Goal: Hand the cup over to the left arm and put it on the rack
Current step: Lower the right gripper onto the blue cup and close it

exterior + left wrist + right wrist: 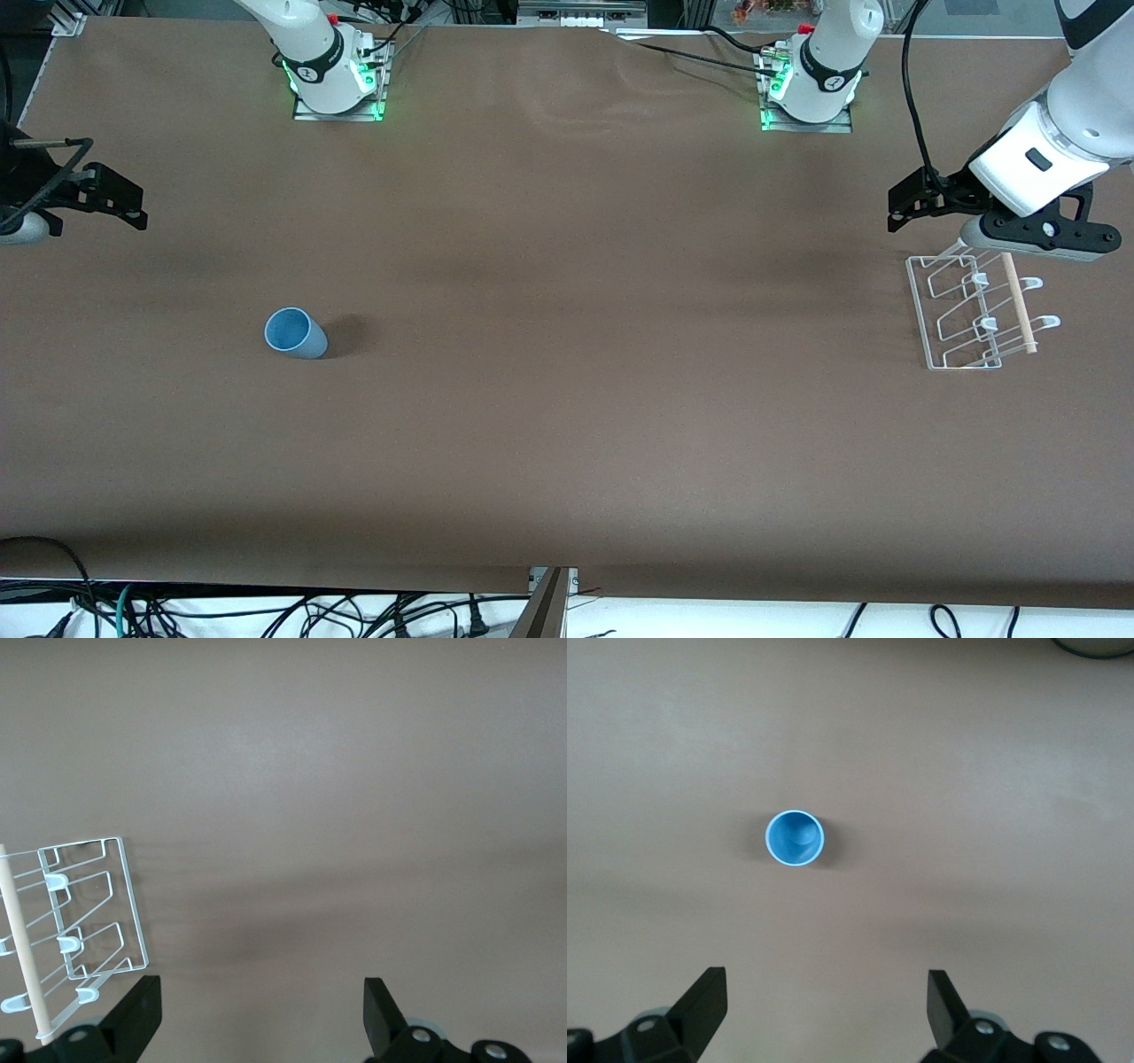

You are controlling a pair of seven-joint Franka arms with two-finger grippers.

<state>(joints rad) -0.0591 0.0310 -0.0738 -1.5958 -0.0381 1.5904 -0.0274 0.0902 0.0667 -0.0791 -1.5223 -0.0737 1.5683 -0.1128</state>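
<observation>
Standing upright on the brown bench (567,425), the light-blue cup (295,333) has its mouth facing up and sits toward the right arm's end, roughly midway between the edge where the arm bases stand and the edge nearest the front camera. Nothing touches it. The right gripper (824,1010) hangs in the air near the right arm's end edge of the bench, empty, with its fingers spread wide; its wrist view looks down on the cup's open mouth. Well apart from the cup, near the left arm's end edge, lies the white wire rack (966,310), a wooden dowel (1019,303) running along one side. The left gripper (261,1014) hovers just beside the rack, over bare bench, its fingers likewise spread and holding nothing.
</observation>
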